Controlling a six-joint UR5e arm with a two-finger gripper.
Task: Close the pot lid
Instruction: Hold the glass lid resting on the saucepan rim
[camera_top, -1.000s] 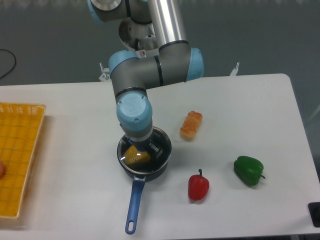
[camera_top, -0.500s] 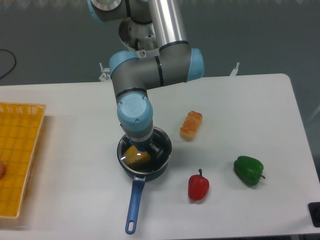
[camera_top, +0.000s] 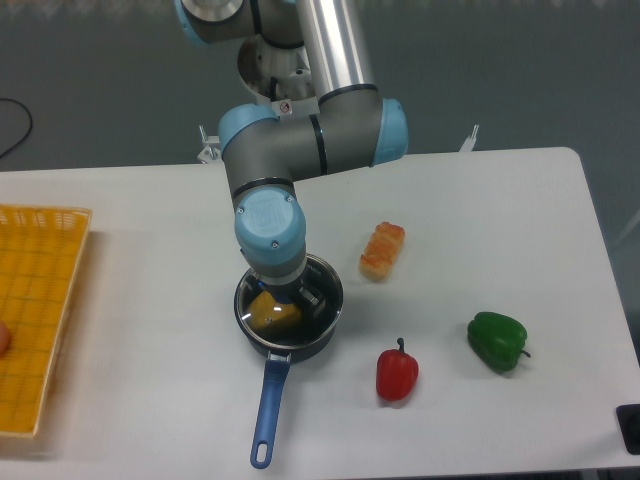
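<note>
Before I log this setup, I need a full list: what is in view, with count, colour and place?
pot: one, dark grey with a blue handle, table centre, under the arm
lid: one, clear with a metal rim, on the pot, partly hidden by the wrist
yellow item: one, inside the pot
bread-like piece: one, orange, right of the pot
red pepper: one, front centre
green pepper: one, front right
basket: one, yellow, left edge
table: one, white
gripper: one, over the pot, fingers hidden

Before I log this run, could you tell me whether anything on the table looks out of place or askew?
Nothing stands out. The pot sits upright with a yellow item inside, and the lid seems level on its rim. The hand is mostly hidden behind the wrist.
</note>
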